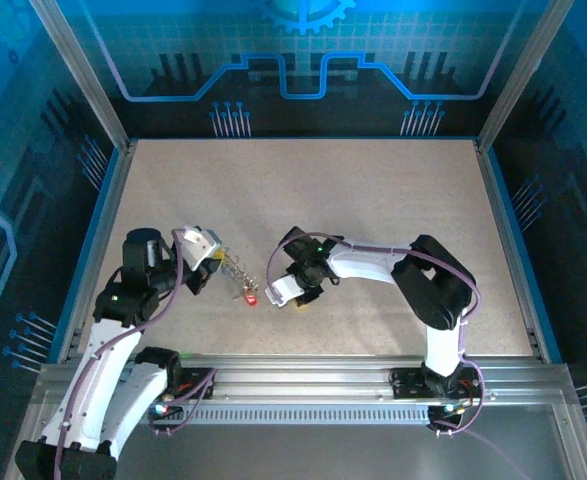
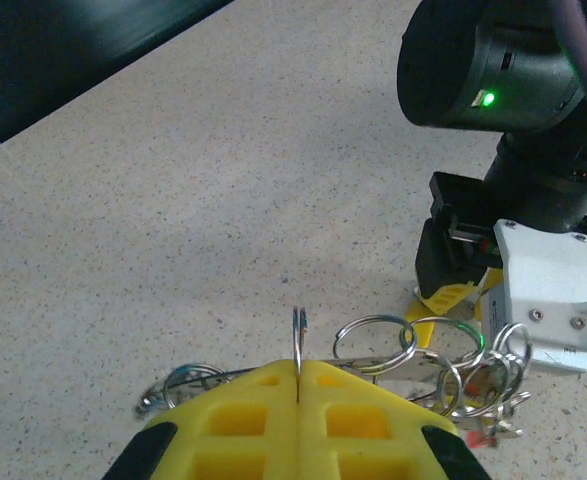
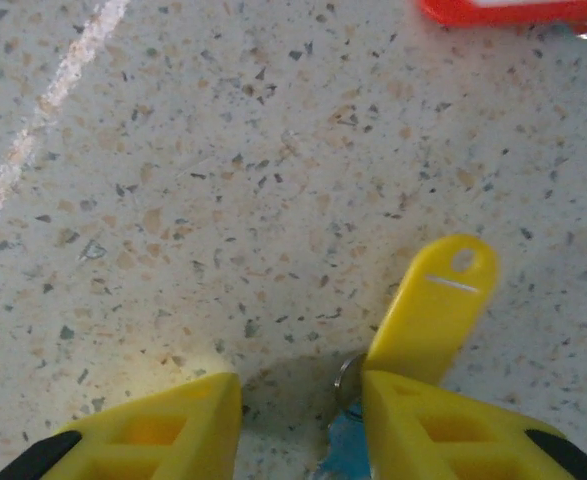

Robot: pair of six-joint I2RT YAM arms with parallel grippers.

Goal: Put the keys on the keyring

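Observation:
My left gripper (image 2: 299, 368) is shut on the keyring (image 2: 299, 335), a thin silver ring standing edge-on between its yellow fingers. Several small silver rings (image 2: 375, 345) hang off it to the right. From above, the left gripper (image 1: 211, 263) holds the keyring (image 1: 235, 270) well above the table, with a red key (image 1: 251, 296) lying below it. My right gripper (image 3: 301, 385) is open and close to the table. A yellow key tag (image 3: 436, 300) lies against its right finger (image 3: 443, 425), and a blue piece (image 3: 345, 458) shows beneath. A red tag (image 3: 513, 10) lies at the top edge.
The speckled table (image 1: 373, 200) is walled by a blue-lit frame (image 1: 113, 190). The right arm's wrist (image 2: 533, 270) hangs close beside the keyring in the left wrist view. Both grippers meet near the table's middle, well back from the front rail (image 1: 303, 365).

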